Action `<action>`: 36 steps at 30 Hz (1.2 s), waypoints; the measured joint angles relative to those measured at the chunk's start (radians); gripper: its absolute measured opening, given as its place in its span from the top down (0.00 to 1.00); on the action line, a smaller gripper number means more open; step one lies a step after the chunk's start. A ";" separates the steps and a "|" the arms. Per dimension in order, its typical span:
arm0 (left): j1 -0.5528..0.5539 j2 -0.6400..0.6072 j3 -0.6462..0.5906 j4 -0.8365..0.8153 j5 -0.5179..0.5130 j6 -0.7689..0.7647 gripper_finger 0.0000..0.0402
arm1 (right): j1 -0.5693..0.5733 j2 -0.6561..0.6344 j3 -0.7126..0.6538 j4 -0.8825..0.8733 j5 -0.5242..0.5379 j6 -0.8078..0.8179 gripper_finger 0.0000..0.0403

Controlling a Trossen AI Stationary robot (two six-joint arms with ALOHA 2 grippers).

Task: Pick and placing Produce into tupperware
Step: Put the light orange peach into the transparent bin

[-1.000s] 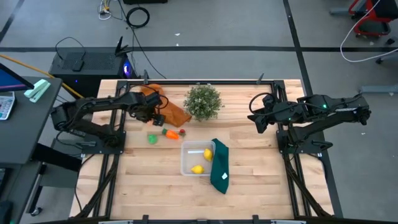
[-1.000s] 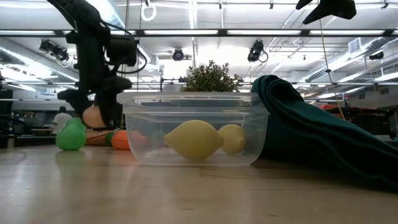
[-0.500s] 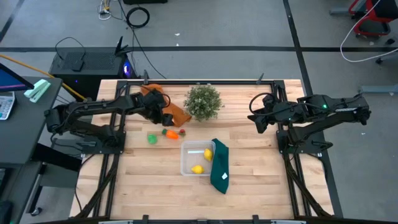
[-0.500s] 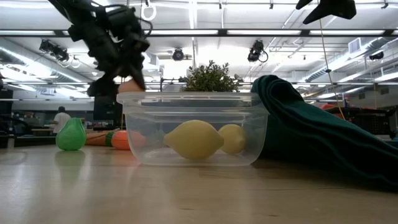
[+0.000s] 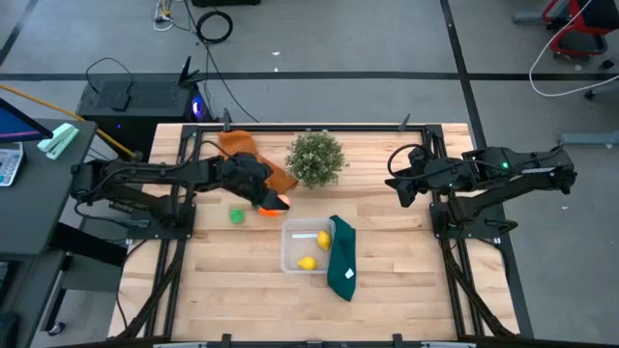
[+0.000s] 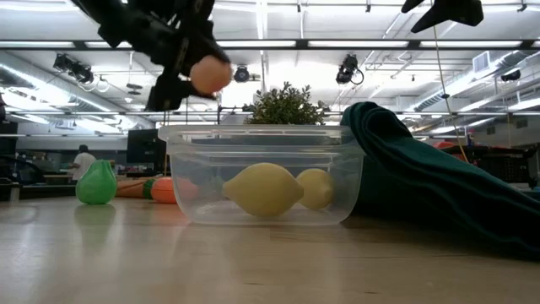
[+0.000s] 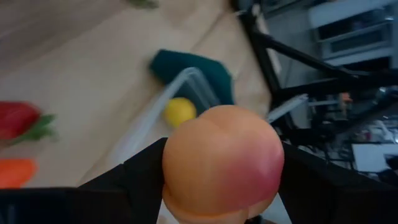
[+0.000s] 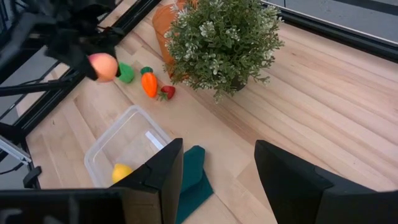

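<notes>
My left gripper (image 5: 274, 199) is shut on the pink peach (image 6: 209, 74), held in the air left of the clear tupperware (image 5: 287, 247) and above the level of its rim. Two yellow lemons (image 5: 324, 240) (image 5: 308, 262) lie inside the tupperware. A green fruit (image 5: 236, 215), an orange carrot (image 8: 149, 84) and a red piece (image 8: 166, 92) lie on the table below and left of my left gripper. At the table's right, high above it, my right gripper (image 8: 214, 186) is open with nothing between its fingers. My left gripper pinches the peach between its two fingers, one on each of two opposite sides (image 7: 171, 171). The fingers (image 7: 140, 177) slant downward from the table's left. The peach is lifted clear of the table and everything on it.
A dark green cloth (image 5: 341, 256) lies heaped against the tupperware's right side. A bushy potted plant (image 5: 316, 158) stands at the far middle, with an orange cloth (image 5: 253, 159) to its left. Bare wood lies toward the near edge.
My left gripper has risen from the table with the peach and gone toward the table's right and near edges, toward the tupperware. It has tipped from pointing steeply down to a shallower slant. The peach has come up from table level to above the tupperware's rim.
</notes>
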 joint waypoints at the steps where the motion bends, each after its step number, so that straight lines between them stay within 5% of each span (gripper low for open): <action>1: -0.011 0.000 0.000 0.021 -0.001 0.000 0.32 | 0.000 0.000 0.000 0.000 0.000 0.000 0.59; 16: -0.136 0.003 0.001 0.139 -0.093 0.132 0.33 | 0.000 0.000 0.000 0.000 0.000 0.000 0.59; 27: -0.183 0.121 0.004 0.240 -0.117 0.185 0.36 | 0.000 0.000 0.000 -0.003 -0.001 0.001 0.59; 36: -0.201 0.304 0.218 0.119 -0.065 0.389 0.34 | 0.000 0.000 0.000 -0.010 -0.017 0.000 0.59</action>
